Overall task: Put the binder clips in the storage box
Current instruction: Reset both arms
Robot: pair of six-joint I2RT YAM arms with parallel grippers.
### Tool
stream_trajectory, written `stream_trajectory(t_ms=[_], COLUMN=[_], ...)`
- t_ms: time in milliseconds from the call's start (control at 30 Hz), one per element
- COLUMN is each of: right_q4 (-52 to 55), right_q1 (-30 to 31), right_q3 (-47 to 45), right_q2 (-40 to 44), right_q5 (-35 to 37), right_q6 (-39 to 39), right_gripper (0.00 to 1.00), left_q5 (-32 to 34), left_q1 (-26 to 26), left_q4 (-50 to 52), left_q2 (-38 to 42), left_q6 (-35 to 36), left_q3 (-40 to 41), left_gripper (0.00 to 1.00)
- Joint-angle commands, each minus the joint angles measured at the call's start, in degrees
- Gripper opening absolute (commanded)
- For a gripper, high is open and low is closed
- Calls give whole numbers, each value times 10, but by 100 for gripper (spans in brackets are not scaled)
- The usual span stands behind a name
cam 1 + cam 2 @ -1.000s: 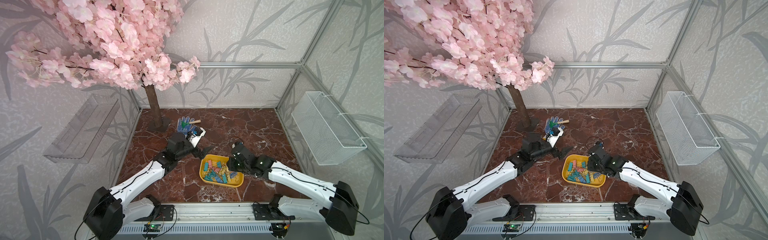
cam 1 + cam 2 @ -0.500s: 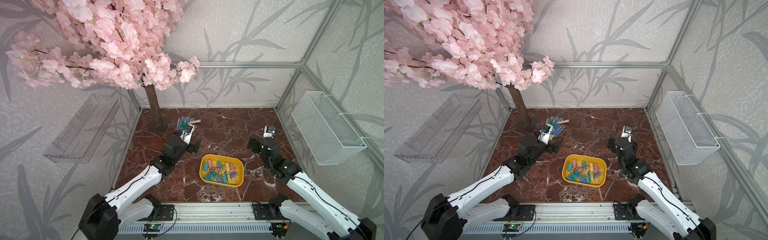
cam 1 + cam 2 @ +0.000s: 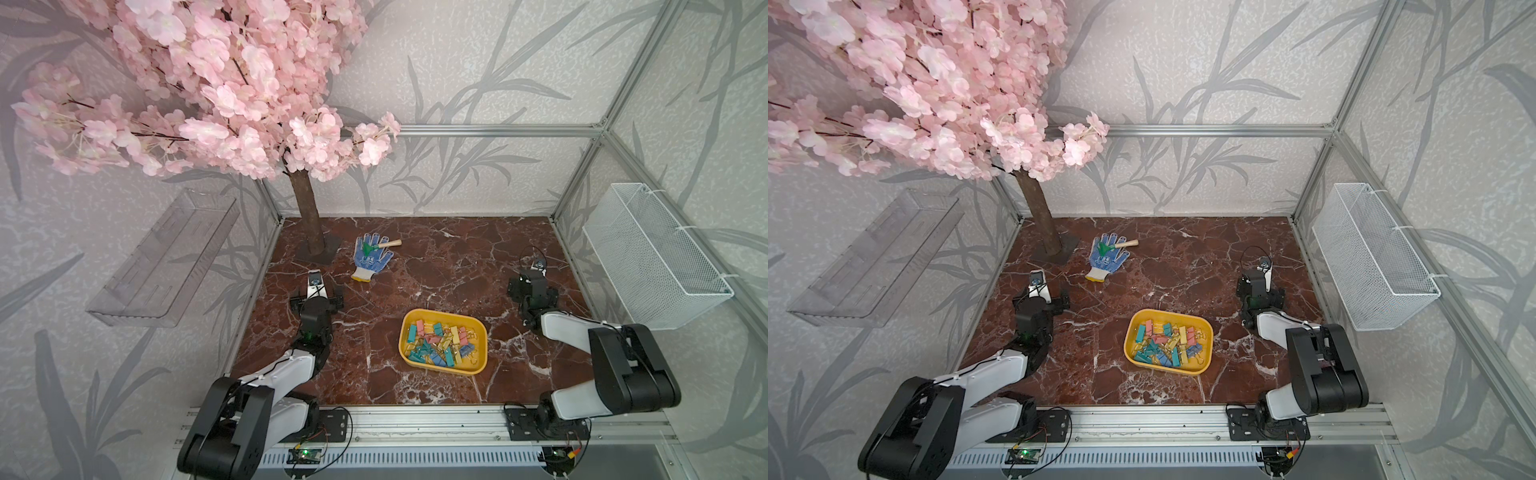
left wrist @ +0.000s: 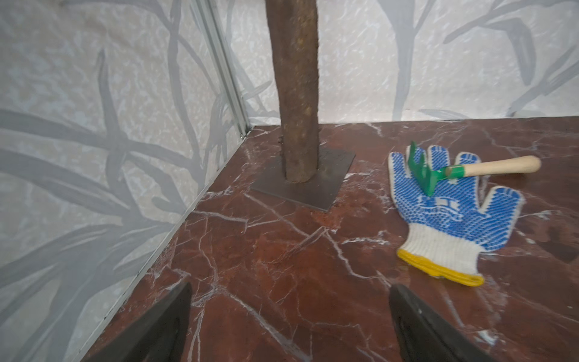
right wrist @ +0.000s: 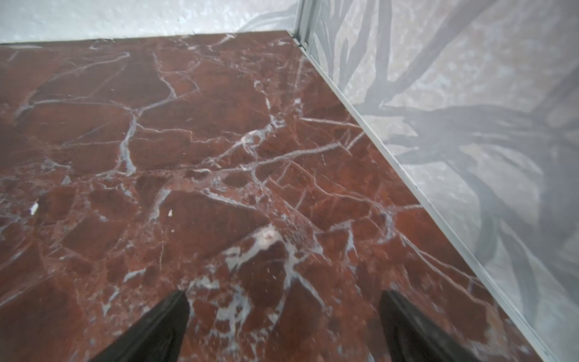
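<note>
Red marble floor (image 3: 457,266) lies under our two grippers: our left gripper (image 4: 289,291) stands spread wide and empty, near the tree trunk (image 4: 299,94) and the glove (image 4: 448,216) with a rake (image 4: 423,170) on it — our right gripper (image 5: 285,296), equally wide and empty, faces a wall corner. Between the arms we see the binder clips (image 3: 440,340) heaped inside the yellow storage box (image 3: 402,340).

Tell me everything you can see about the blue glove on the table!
The glove is a white knitted work glove with rows of blue grip dots and a yellow edge on its cuff. It lies flat on the red marble table, fingers spread toward the back wall, cuff toward the robot. It sits beside the tree's metal base plate. A small green rake with a wooden handle rests across its fingers.
</note>
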State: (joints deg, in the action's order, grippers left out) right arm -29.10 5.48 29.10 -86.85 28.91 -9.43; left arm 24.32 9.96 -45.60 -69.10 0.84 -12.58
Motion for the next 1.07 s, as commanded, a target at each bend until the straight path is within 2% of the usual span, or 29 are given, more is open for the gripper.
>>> stream_trajectory(t_ms=[0, 100, 167, 233, 267, 333, 433, 633, 1033], right_q4=[-165, -239, -333, -275, -277, -315, -296, -291, -321], right_q1=[-12, -25, -31, -34, -35, -34, -33, -33, -31], right_q3=[-33, -81, -102, -95, -93, -96, -87, -87, -103], right_q2=[-11, -19, -49, -25, -29, -46, -44, -42, -43], right_q5=[-54, -118, -129, -133, -129, -125, -130, -131, -123], right_q6=[50, 50, 58, 45, 44, 53, 55, 55, 54], right_gripper=[99, 99, 99, 99, 99, 99, 99, 99, 99], left_q5=[-63, -98, -133, -157, -160, -181, -199, -158, -156], left_q1=[-27, -48, -70, -91, -92, -95, -95, -88, -87], left_q4=[-128, -152, -156, -185, -224, -206, -253, -249, -249], left_q2=[-52, -94, -122, -165, -172, -165, -176, -176, -177], left_q6=[-7, 5, -9, -23, -23, -21, -9, -17, -16], left_q3=[-2, -22, -35, -39, -27, -24, -5, -8, -8], left_gripper=[100, 100, 100, 100, 100, 100, 100, 100, 100])
